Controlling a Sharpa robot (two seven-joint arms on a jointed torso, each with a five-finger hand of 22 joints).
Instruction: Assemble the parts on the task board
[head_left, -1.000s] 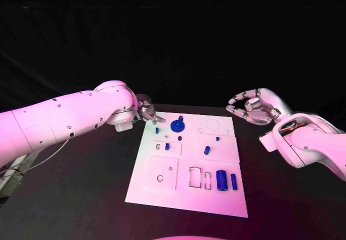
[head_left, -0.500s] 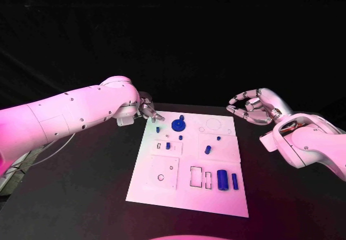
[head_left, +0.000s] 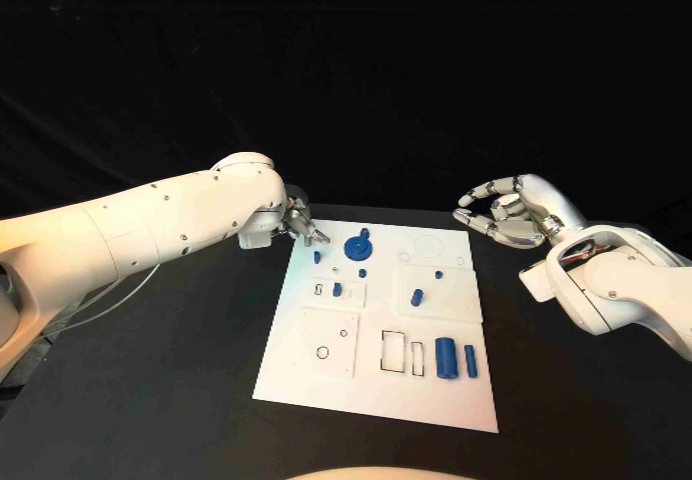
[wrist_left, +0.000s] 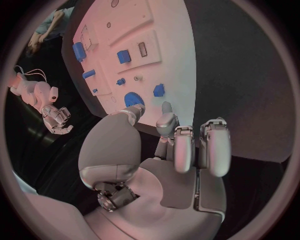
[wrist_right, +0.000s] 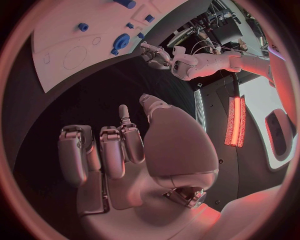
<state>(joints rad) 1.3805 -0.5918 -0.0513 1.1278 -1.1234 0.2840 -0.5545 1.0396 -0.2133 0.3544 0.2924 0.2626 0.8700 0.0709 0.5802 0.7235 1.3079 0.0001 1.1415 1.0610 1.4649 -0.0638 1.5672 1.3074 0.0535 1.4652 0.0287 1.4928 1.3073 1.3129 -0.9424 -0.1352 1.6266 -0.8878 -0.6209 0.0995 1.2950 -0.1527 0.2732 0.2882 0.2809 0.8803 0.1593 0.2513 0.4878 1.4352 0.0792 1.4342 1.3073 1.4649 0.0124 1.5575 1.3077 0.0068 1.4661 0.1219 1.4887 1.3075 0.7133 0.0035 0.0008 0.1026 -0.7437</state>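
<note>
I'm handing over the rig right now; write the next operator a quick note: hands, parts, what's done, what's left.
Left hand: holds nothing, fingers apart, at the task board's far left corner, close to the blue gear.
Right hand: holds nothing, fingers curled but apart, over the black table off the board's far right corner.
Parts: the gear and small blue pieces at the far end, one small block mid-board, two blue cylinders side by side near the right edge.
Done: cannot tell which parts are seated.
Left: several outlined slots look empty; neither hand has a part, so picking comes next.
</note>
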